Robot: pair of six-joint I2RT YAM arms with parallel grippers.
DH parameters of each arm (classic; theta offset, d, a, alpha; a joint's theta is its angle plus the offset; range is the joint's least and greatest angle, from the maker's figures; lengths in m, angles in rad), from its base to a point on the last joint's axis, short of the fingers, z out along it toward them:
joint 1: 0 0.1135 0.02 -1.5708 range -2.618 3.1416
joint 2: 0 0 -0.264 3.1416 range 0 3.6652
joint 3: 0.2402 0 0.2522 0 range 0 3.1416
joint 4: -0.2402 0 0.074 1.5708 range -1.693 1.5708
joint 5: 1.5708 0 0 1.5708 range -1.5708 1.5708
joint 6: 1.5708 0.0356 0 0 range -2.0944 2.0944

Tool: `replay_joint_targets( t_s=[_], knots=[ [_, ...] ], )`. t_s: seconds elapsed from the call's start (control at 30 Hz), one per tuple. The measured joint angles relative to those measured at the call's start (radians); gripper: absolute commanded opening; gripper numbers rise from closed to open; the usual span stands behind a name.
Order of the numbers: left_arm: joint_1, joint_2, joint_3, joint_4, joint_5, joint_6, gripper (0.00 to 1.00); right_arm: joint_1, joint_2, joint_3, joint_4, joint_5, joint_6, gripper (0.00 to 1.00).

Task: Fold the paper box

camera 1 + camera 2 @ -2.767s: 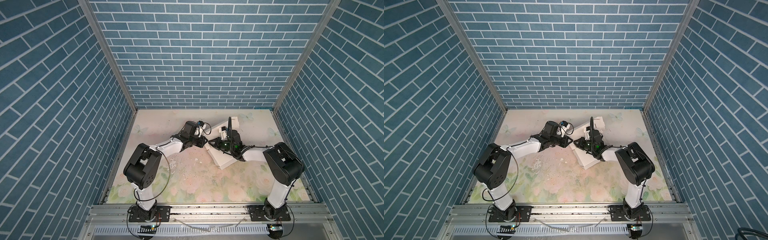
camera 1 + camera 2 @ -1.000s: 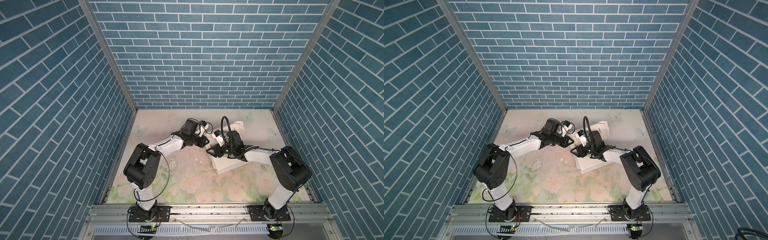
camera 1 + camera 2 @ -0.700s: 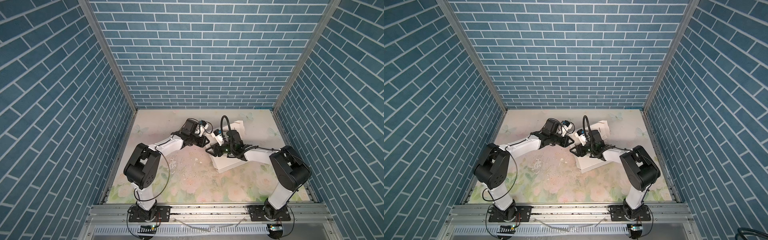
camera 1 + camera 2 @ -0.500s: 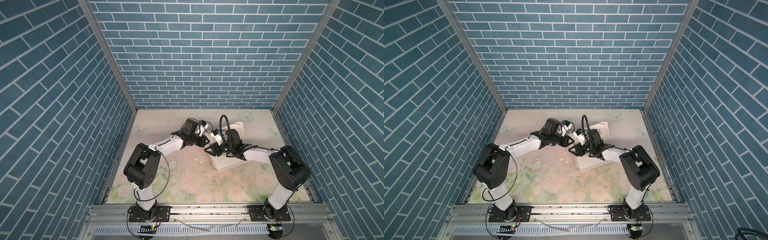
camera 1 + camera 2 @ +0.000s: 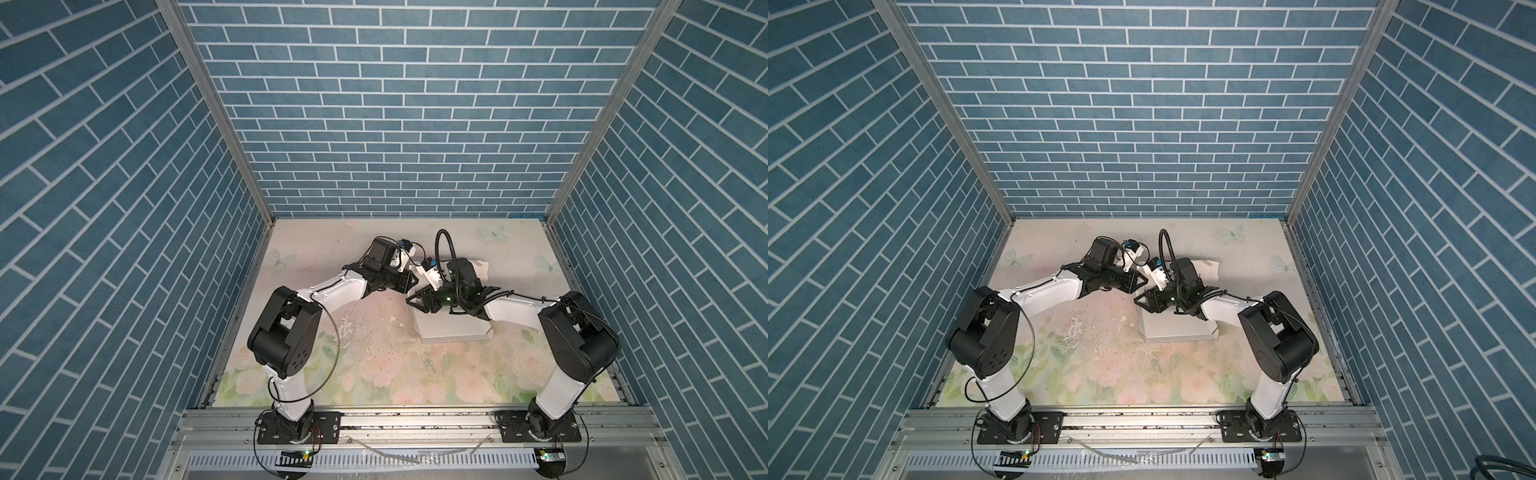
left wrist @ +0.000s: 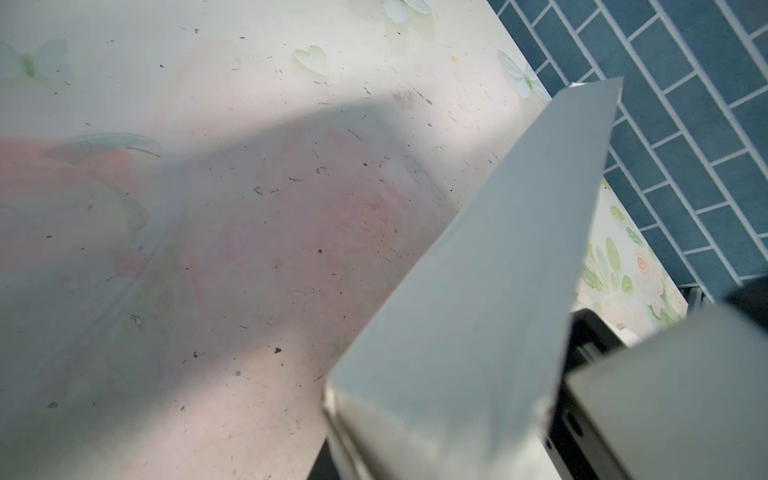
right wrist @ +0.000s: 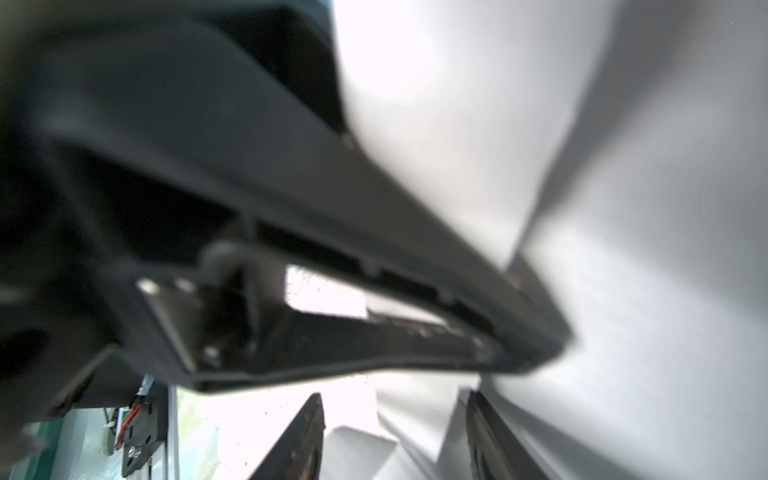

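The white paper box (image 5: pixel 451 328) (image 5: pixel 1177 328) lies right of the table's middle, with a flap (image 5: pixel 481 268) raised behind the right arm. My left gripper (image 5: pixel 411 281) (image 5: pixel 1140 279) reaches to the box's far left corner. In the left wrist view a white panel (image 6: pixel 478 291) rises straight out of its jaws and hides them; it looks shut on that panel. My right gripper (image 5: pixel 417 298) (image 7: pixel 395 399) sits low on the same corner. It is open, its dark fingers (image 7: pixel 307 436) wide apart with white cardboard (image 7: pixel 357 449) between them.
The floral table mat (image 5: pixel 374 361) carries small paper crumbs (image 5: pixel 345 328) left of the box. Blue brick walls (image 5: pixel 395 124) close in the back and both sides. A metal rail (image 5: pixel 415 419) with both arm bases runs along the front edge.
The right gripper has turned and moved a little toward the front edge. The box has turned slightly. The left arm has stayed where it was.
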Motion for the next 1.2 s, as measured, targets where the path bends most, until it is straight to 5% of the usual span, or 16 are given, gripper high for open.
replay_joint_targets(
  t_s=[0.53, 0.87, 1.2],
  knots=[
    [0.000, 0.033, 0.053, -0.137, -0.124, 0.043, 0.21, 0.000, -0.266, -0.071, -0.190, 0.275, 0.142, 0.48],
    [-0.001, 0.112, 0.118, -0.277, -0.192, 0.044, 0.22, 0.008, -0.213, 0.009, -0.326, 0.468, 0.343, 0.32],
    [-0.002, 0.164, 0.201, -0.369, -0.237, 0.027, 0.15, 0.014, -0.025, 0.122, -0.342, 0.517, 0.483, 0.22]
  ],
)
